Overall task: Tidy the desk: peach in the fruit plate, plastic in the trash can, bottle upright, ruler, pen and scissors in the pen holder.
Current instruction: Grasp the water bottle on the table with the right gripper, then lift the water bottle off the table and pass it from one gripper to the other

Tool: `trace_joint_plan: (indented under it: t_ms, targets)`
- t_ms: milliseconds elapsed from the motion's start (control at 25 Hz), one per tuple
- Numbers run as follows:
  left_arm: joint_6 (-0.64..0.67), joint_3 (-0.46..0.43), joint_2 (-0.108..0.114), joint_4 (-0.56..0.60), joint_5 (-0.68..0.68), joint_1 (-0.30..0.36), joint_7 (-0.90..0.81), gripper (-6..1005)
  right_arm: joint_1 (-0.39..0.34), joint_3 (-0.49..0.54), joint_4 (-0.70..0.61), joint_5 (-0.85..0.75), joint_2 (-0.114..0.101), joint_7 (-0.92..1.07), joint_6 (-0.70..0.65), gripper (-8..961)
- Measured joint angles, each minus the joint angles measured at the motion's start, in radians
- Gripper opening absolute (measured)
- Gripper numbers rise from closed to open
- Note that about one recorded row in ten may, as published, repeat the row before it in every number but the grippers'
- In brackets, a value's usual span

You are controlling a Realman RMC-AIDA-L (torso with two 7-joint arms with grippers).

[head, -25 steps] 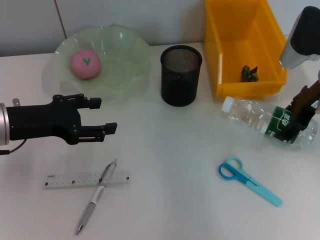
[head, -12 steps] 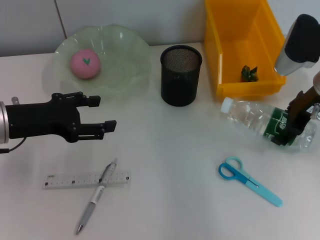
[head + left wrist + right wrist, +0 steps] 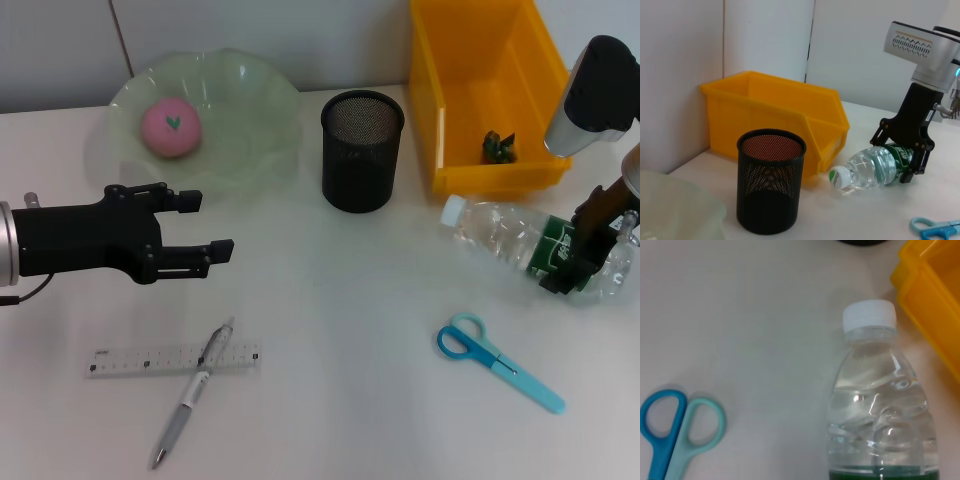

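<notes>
The clear bottle (image 3: pixel 500 233) lies on its side right of centre, white cap toward the pen holder (image 3: pixel 362 150). My right gripper (image 3: pixel 578 258) is shut on the bottle at its green label, one finger on each side, as the left wrist view also shows (image 3: pixel 897 157). My left gripper (image 3: pixel 212 227) hovers open and empty at the left, above the table. The pink peach (image 3: pixel 170 127) sits in the green fruit plate (image 3: pixel 260 100). A clear ruler (image 3: pixel 130 361) lies under a pen (image 3: pixel 190 395) at front left. Blue scissors (image 3: pixel 497 360) lie at front right. Green plastic (image 3: pixel 498 147) is in the yellow bin (image 3: pixel 428 110).
The black mesh pen holder (image 3: pixel 770 185) stands upright between the plate and the bin (image 3: pixel 790 120). The bottle's cap (image 3: pixel 869 315) lies close to the bin's front corner. The scissors' handles (image 3: pixel 675 430) lie a short way from the bottle.
My right arm has shifted slightly left and its gripper has settled onto the bottle's label. The bottle, left arm and other things have not moved.
</notes>
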Motion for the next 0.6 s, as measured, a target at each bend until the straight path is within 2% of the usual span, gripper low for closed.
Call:
trace_joint_plan:
  t_ms: [600]
  targets:
    - [0.007,-0.005,-0.001,0.002,0.000,0.000,0.000,814,-0.016,0.006,-0.027,0.011,0.013,-0.017,0.019,788]
